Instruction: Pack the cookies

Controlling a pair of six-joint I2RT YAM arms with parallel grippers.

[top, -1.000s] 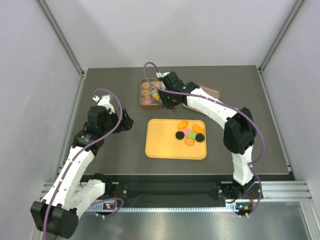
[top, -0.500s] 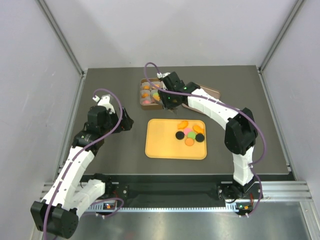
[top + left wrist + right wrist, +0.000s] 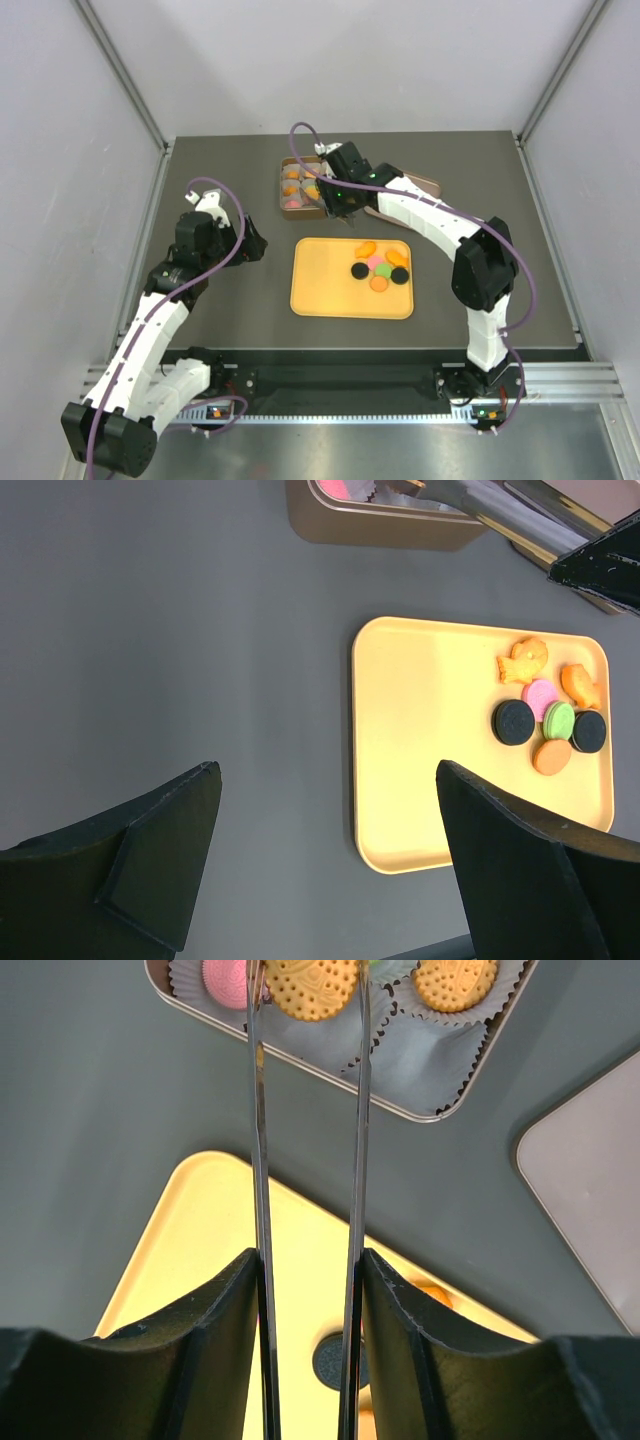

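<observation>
Several cookies [image 3: 378, 265] lie at the right end of the yellow tray [image 3: 330, 285]: orange, black, pink and green, also in the left wrist view [image 3: 545, 720]. My right gripper [image 3: 337, 200] [image 3: 310, 1260] is shut on metal tongs [image 3: 258, 1110]. The tongs pinch a round orange cookie [image 3: 310, 985] over the paper cups of the metal tin [image 3: 288, 203] [image 3: 330, 1075], which holds more orange and pink cookies. My left gripper [image 3: 250, 245] [image 3: 325, 820] is open and empty, above the bare table left of the tray.
The tin's lid [image 3: 410, 190] [image 3: 590, 1220] lies right of the tin at the back. The yellow tray [image 3: 430, 760] has its left half bare. The dark table [image 3: 230, 180] is walled at the sides and back.
The right gripper with the tongs and cookie has edged slightly over the tin. The left arm has not moved.
</observation>
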